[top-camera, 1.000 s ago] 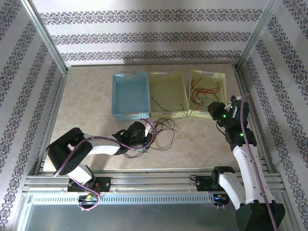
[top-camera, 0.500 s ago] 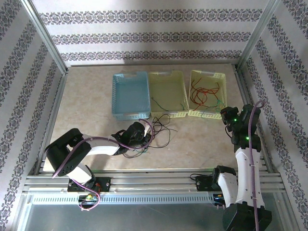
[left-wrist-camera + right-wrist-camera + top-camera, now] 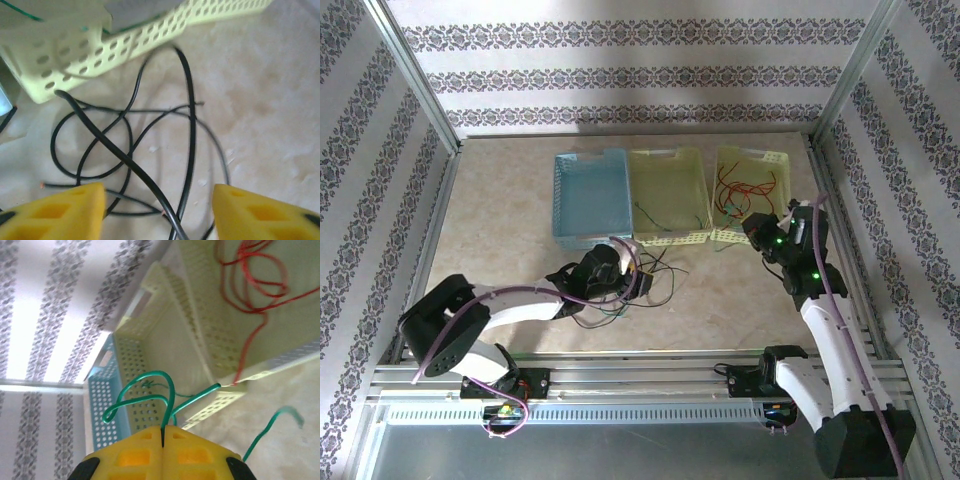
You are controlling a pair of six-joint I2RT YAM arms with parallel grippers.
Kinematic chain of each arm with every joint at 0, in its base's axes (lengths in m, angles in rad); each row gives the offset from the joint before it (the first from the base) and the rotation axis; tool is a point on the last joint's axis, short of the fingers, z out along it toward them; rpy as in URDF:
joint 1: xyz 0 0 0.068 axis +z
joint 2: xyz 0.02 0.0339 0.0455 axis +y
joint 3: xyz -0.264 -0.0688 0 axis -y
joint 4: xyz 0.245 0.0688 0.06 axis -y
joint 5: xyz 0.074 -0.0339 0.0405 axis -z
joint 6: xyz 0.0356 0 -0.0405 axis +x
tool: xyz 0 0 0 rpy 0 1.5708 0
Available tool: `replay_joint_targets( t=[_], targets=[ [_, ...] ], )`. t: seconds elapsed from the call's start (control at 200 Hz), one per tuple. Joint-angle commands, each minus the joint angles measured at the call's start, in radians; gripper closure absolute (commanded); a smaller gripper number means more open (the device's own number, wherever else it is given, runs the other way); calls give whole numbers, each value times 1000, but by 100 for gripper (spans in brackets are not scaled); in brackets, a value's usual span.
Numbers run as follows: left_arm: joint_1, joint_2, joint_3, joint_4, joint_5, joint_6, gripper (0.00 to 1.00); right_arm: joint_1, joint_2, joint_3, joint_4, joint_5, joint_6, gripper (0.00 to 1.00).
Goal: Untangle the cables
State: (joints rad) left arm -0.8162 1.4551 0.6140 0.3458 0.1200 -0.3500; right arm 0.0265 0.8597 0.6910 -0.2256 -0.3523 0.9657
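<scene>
Over the black cables (image 3: 192, 130), left gripper (image 3: 159, 200) spread wide; right gripper (image 3: 163, 432) tight on a green cable (image 3: 170, 397).

We look down on a pale, marbled beige surface (image 3: 500, 220), boxed in on the left, right and far sides by white walls (image 3: 620, 70) papered with dark floral bands. Aluminium posts (image 3: 415, 75) rise at the far corners, and a slotted aluminium rail (image 3: 640, 372) runs along the near edge. Soft, even light fills the enclosure, with a faint shadow at the foot of the far wall.
</scene>
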Motion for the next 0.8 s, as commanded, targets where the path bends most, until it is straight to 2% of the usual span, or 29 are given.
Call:
replay_joint_targets(
  t=[0.0, 0.105, 0.22, 0.32, 0.43, 0.55, 0.795],
  targets=[
    [9, -79, 10, 10, -80, -16, 30, 66, 44, 39, 166, 16, -17, 100],
    [9, -164, -24, 7, -240, -58, 24, 140, 111, 80, 232, 56, -48, 100],
    [14, -261, -74, -30, -411, -104, 23, 209, 196, 142, 263, 137, -95, 100],
    [22, -319, -92, -123, -470, -112, 22, 246, 277, 177, 304, 207, -114, 100],
    [28, -341, -87, -272, -504, -137, 22, 256, 394, 205, 365, 227, -105, 100],
    [31, -324, -82, -400, -493, -162, 22, 263, 539, 255, 395, 211, -91, 100],
    [32, -279, -89, -483, -413, -165, 25, 283, 768, 329, 422, 148, -63, 100]
  ],
)
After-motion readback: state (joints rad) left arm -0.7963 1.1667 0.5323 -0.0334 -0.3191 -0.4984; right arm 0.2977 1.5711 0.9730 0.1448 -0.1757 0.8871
